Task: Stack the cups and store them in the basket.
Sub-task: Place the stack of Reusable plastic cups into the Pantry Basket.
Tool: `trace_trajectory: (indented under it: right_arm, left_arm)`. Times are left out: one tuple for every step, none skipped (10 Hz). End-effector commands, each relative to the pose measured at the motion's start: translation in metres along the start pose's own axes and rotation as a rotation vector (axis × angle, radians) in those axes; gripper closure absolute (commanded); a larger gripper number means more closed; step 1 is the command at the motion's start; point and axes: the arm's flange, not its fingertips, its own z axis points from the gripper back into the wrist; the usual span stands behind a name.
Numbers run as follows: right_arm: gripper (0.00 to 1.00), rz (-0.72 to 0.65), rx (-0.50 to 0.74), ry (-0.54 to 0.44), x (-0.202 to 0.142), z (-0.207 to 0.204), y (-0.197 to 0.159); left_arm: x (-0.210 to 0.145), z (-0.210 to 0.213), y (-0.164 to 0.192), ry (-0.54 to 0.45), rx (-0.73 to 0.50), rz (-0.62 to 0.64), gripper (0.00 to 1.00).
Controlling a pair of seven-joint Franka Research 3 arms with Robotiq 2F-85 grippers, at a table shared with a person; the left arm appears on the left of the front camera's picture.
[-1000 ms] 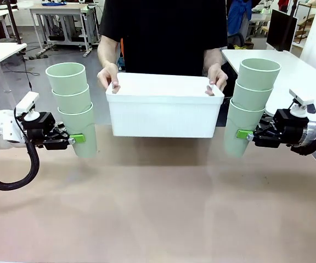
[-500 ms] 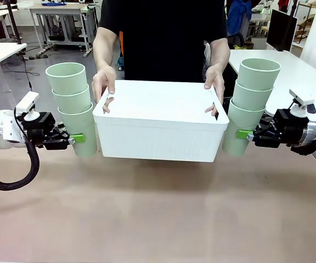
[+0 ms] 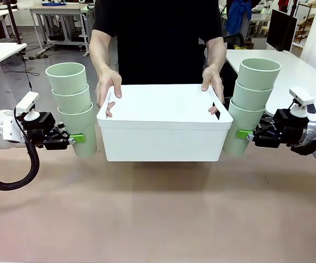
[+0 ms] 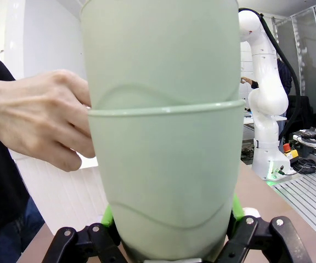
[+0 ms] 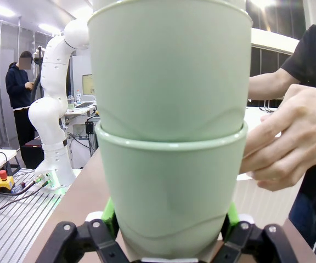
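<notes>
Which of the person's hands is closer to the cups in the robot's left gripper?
The person's own right hand: it grips the basket right beside those cups. Their left hand grips its opposite end.

This looks like a robotics lab, with a white robot arm (image 5: 51,104) on a slatted metal platform (image 5: 21,219), a red-and-yellow stop button (image 5: 4,181), loose cables (image 5: 23,194), a computer screen (image 5: 88,85) on a desk, and plain work tables (image 3: 289,76) beyond.
</notes>
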Motion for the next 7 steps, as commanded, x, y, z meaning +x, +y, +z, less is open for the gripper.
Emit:
trace_trajectory:
  right_arm:
    - [0.14, 0.011, 0.005, 0.003, 0.0052, -0.0006, 0.0006]
    - [0.14, 0.011, 0.005, 0.003, 0.0052, -0.0006, 0.0006]
    - [0.14, 0.011, 0.005, 0.003, 0.0052, -0.0006, 0.0006]
    - [0.14, 0.011, 0.005, 0.003, 0.0052, -0.0006, 0.0006]
    - [0.14, 0.011, 0.005, 0.003, 0.0052, -0.0006, 0.0006]
    - [0.14, 0.011, 0.005, 0.003, 0.0052, -0.0006, 0.0006]
    - [0.14, 0.011, 0.005, 0.003, 0.0052, -0.0006, 0.0006]
  left_arm:
    - [0.0042, -0.0015, -0.0011, -0.004, -0.004, -0.008, 0.15]
    - [0.0042, -0.0015, -0.0011, -0.004, -0.004, -0.008, 0.15]
    - [0.0042, -0.0015, -0.0011, -0.004, -0.004, -0.008, 0.15]
    - [0.0042, -0.0015, -0.0011, -0.004, -0.004, -0.008, 0.15]
    - [0.0042, -0.0015, -0.0011, -0.004, -0.004, -0.008, 0.15]
    - [0.0042, -0.0015, -0.0011, -0.004, -0.004, -0.008, 0.15]
    - [0.0042, -0.0015, -0.0011, -0.004, -0.004, -0.008, 0.15]
